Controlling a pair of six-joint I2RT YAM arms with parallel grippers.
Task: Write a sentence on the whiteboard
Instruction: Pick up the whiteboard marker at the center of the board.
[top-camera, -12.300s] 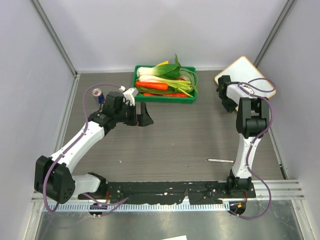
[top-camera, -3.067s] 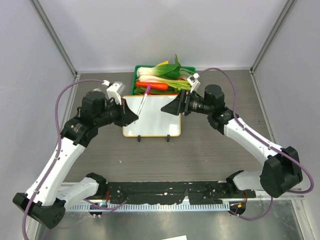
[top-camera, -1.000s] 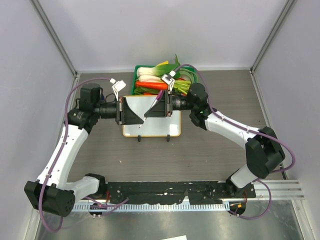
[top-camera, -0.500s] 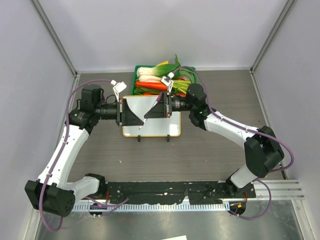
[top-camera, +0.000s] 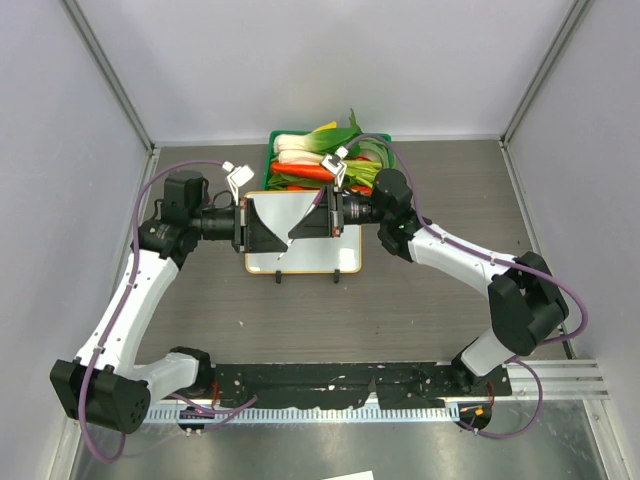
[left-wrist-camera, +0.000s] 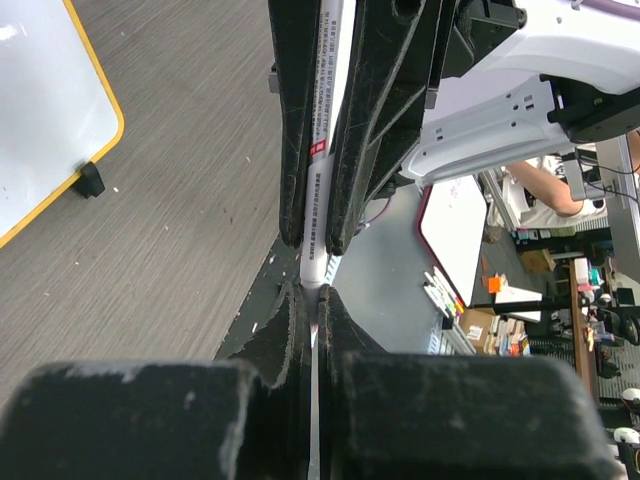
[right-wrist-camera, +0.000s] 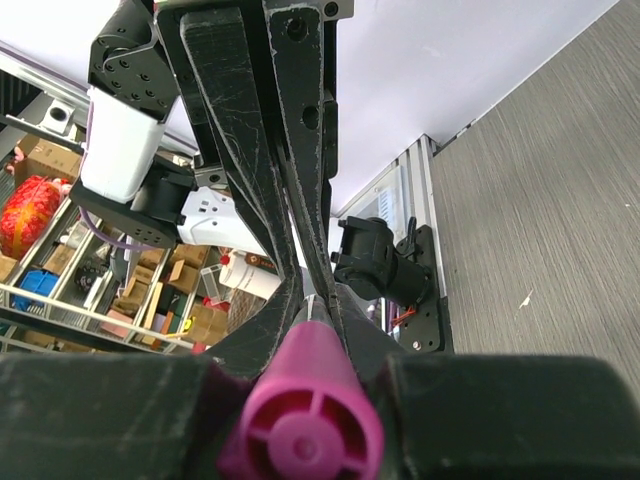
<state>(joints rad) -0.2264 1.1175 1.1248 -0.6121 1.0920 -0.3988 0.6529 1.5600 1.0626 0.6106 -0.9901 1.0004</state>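
- The worktop (top-camera: 430, 200) is grey with a wood grain and fills the middle of the overhead view between pale walls.
- The left arm (top-camera: 130, 290) rises from the lower left of that view and the right arm (top-camera: 470, 265) from the lower right. They bend inward and meet nose to nose just above centre.
- The whiteboard (top-camera: 310, 258) lies flat on the worktop at centre frame, right under the meeting point. Its upper part is covered by the two pincers, and its far edge sits just beside the green tray (top-camera: 271, 152).
- The tray stands at upper centre, heaped with leafy white-and-green vegetables (top-camera: 315, 143) and a red one (top-camera: 300, 171).
- The left pincer (top-camera: 283, 238) is squeezed tight on one end of the marker (left-wrist-camera: 322, 140), its fingers narrowed to a slit in the left wrist view.
- The right pincer (top-camera: 300, 228) is clamped on the other end. In the right wrist view the magenta cap fills the gap between its fingers at the bottom of the frame.
- The marker has a white printed barrel and hangs slanted above the board, spanning both pincers.
- A small black clip (left-wrist-camera: 90, 180) sits on the board's yellow-orange rim, at the left of the left wrist view.
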